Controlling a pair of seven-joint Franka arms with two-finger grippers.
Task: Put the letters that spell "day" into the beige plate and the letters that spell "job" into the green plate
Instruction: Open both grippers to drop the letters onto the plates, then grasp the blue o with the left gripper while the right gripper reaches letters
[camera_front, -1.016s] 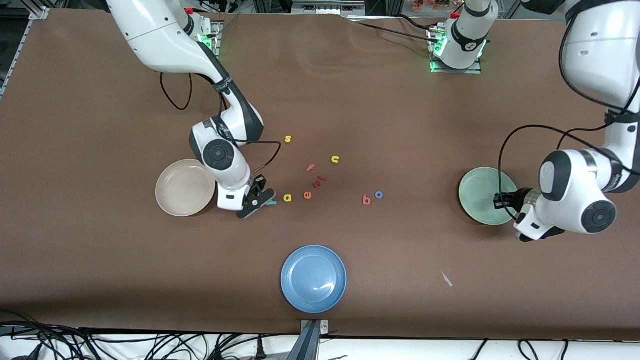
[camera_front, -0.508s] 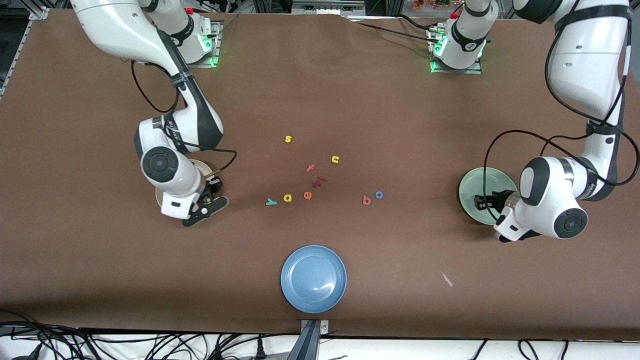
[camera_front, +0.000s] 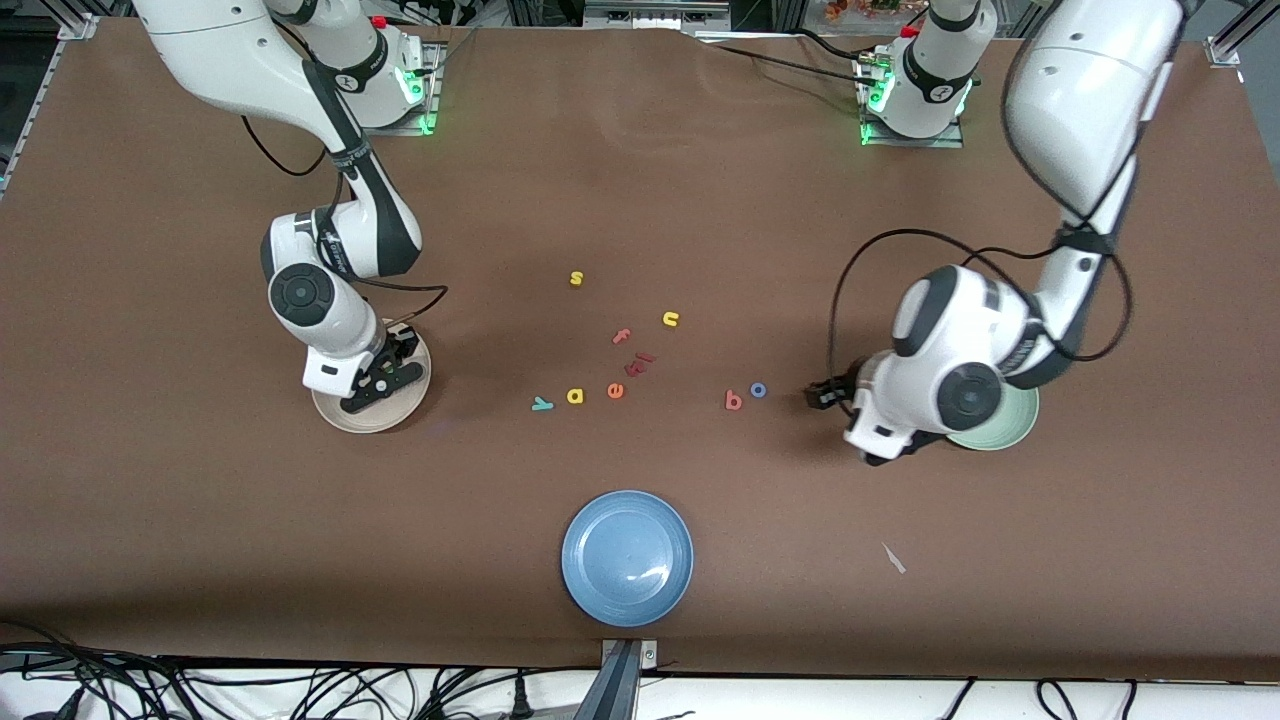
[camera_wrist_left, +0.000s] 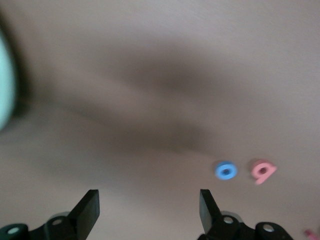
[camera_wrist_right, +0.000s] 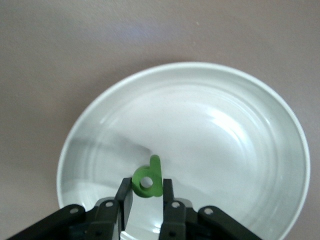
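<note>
Right claw (camera_wrist_right: 146, 192) pinches the green d (camera_wrist_right: 148, 179) above the beige plate (camera_wrist_right: 260, 150). Left claw (camera_wrist_left: 148, 206) gapes wide, empty, over bare bench (camera_front: 800, 250) near the blue o (camera_wrist_left: 226, 171) and salmon b (camera_wrist_left: 263, 170).

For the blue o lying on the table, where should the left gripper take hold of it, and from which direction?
Probably straight down from above: the blue o lies flat, a small ring, so pinch across its outer edges. The salmon b sits close beside it, so set the fingers away from that side. The open left gripper hangs nearby.
</note>
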